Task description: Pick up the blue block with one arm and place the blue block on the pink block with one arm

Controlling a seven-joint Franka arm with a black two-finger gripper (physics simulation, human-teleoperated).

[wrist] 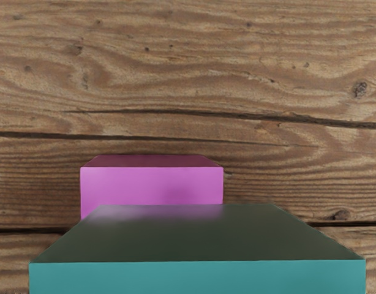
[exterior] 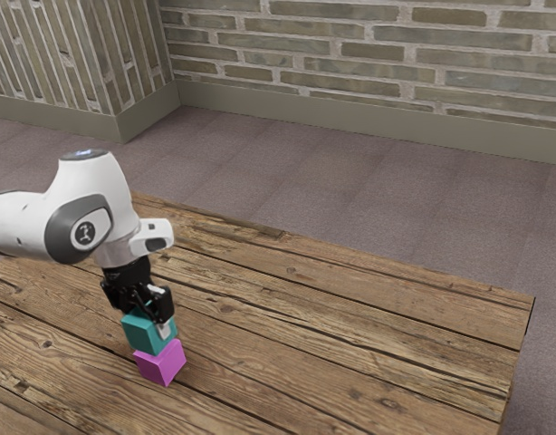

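Pointing straight down, the claw [exterior: 148,315] pinches the blue block [exterior: 151,337] by its upper part, with one black finger on either side and spread no wider than the block. The block looks more teal than blue. It is close to a cube, so no long axis can be told. It stands upright with one vertical edge turned toward the exterior camera. It sits on top of the pink block [exterior: 160,364], shifted a little toward 11 o'clock from it; whether the two faces touch I cannot tell. In the wrist view the blue block [wrist: 197,245] lies just under the hand, and the pink block [wrist: 151,184] peeps out beyond it. The stack stands at about 8 o'clock on the plank table [exterior: 350,308]. A brick wall [exterior: 369,45] runs behind at 12 o'clock.
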